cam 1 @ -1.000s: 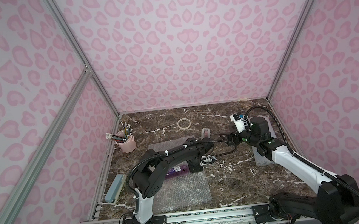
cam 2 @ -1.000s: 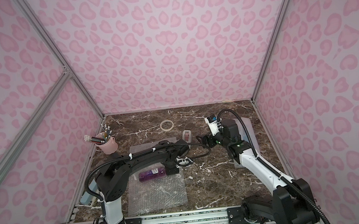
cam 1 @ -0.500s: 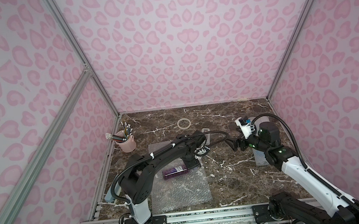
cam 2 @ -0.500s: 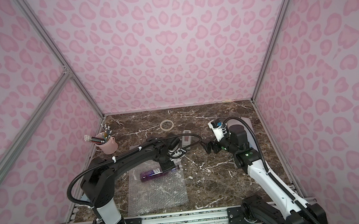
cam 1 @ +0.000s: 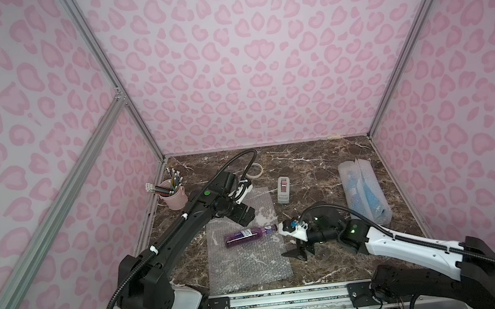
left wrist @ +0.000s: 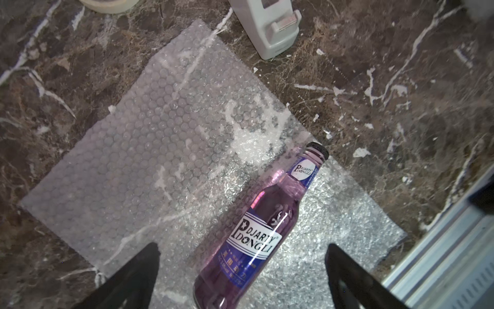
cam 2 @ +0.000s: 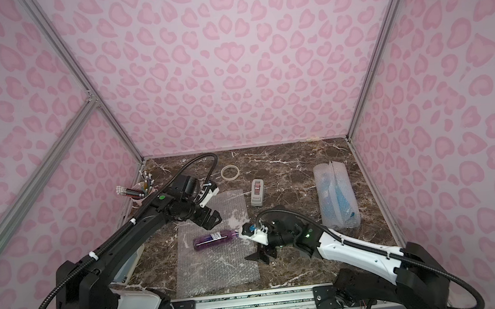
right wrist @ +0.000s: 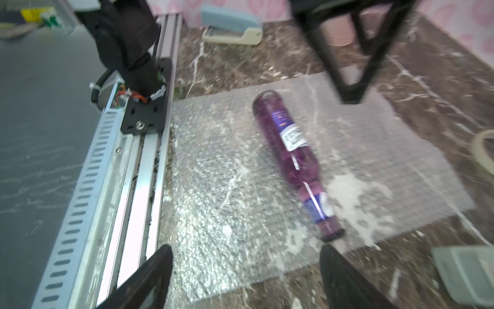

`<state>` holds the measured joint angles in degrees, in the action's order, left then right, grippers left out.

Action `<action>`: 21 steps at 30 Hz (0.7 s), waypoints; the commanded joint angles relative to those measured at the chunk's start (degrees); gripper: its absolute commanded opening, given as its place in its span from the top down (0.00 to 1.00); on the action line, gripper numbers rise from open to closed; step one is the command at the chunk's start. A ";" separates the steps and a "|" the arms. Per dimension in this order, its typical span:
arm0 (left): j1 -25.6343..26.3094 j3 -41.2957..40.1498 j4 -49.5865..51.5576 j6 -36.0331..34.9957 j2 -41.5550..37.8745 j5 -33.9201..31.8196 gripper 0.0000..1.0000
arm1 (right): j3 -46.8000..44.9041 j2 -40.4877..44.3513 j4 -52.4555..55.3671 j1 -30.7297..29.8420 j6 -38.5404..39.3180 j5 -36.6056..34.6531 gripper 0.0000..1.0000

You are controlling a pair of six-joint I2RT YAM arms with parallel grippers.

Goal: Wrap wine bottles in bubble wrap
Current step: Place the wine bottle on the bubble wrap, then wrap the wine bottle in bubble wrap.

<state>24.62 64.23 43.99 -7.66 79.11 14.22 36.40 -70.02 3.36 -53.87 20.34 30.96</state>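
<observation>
Left tool [cam 1: 246,217] and right tool [cam 1: 299,251] gaped empty near the purple bottle [cam 1: 245,237]; pinching the bubble wrap [cam 1: 251,269] edge low would have suited rolling it evenly.

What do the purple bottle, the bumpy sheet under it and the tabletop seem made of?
Lying purple bottle: tinted glass, probably; glossy, see-through, sharp highlights. Clear bumpy sheet: thin plastic bubble wrap; fine glinting air cells, veins showing through. Dark brown tabletop: marble look, white veins, smooth; could be printed laminate.
</observation>
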 commanded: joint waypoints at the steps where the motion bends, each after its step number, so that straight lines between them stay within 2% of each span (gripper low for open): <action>1: -1.57 -2.04 -4.51 6.15 -1.43 8.94 0.02 | 1.63 -6.64 0.99 -5.14 5.79 -4.86 0.17; 8: -3.58 -4.03 -3.43 7.66 -2.21 9.82 0.02 | 8.41 -22.27 0.47 -11.79 8.82 -6.35 0.25; 16: -4.41 -4.88 -2.87 7.13 -1.62 10.69 0.01 | 12.34 -29.97 -0.73 -14.21 9.19 -4.85 0.28; 21: -4.40 -5.21 -2.67 7.04 -0.47 10.81 0.00 | 14.48 -34.44 1.54 -14.45 9.07 -8.72 0.33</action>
<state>20.32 59.24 41.52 -0.47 78.28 23.94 50.41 -102.61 2.42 -68.34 29.43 25.54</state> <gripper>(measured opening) 0.993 0.682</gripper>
